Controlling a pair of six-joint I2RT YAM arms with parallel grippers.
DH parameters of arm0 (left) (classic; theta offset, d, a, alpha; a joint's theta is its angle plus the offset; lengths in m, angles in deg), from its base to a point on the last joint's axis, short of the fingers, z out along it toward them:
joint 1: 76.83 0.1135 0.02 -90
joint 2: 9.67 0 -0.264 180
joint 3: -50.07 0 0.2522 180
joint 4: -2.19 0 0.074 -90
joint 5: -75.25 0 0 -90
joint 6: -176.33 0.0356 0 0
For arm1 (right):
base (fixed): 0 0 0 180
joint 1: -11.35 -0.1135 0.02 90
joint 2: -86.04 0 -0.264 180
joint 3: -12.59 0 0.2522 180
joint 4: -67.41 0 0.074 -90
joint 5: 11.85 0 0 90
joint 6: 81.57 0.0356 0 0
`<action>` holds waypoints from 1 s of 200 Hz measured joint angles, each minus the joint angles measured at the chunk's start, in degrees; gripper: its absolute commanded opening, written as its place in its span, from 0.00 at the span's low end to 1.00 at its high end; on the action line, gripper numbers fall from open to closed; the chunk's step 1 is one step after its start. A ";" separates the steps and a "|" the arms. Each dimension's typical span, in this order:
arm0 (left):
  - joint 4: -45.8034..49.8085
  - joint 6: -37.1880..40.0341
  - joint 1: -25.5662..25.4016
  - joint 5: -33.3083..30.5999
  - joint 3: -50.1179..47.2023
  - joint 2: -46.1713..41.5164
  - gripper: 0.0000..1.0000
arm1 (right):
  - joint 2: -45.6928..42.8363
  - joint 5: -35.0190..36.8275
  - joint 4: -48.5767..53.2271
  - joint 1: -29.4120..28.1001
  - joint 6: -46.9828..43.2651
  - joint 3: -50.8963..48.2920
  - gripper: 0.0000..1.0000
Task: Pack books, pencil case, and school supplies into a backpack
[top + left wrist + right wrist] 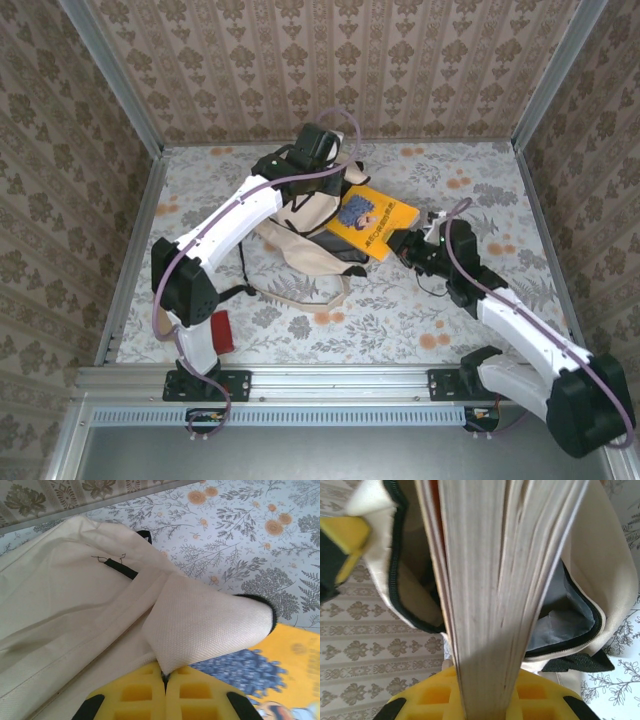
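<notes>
Book in my right pincer (pixel 486 692), backpack (pixel 300 238) in my left pincer (pixel 165 679).
Nearest, by my left base, the red item (pixel 222 331) lies on the bench (pixel 400 320). My right pincer clamps the near edge of the yellow book (pixel 372 222), whose pages run into the backpack's open, zip-edged mouth. Farther off, my left pincer is pressed together on a cream flap of the backpack's rim, just beside the book's cover.

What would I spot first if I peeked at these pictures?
The bright yellow book in the middle of the table, pinched by the right gripper and poking into the cream backpack. The left gripper pinches the backpack's flap at its far side.
</notes>
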 measured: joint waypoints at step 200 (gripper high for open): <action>-0.96 -4.74 2.29 2.38 -2.64 -5.62 0.01 | 54.71 17.09 -25.46 -12.68 9.09 32.22 0.15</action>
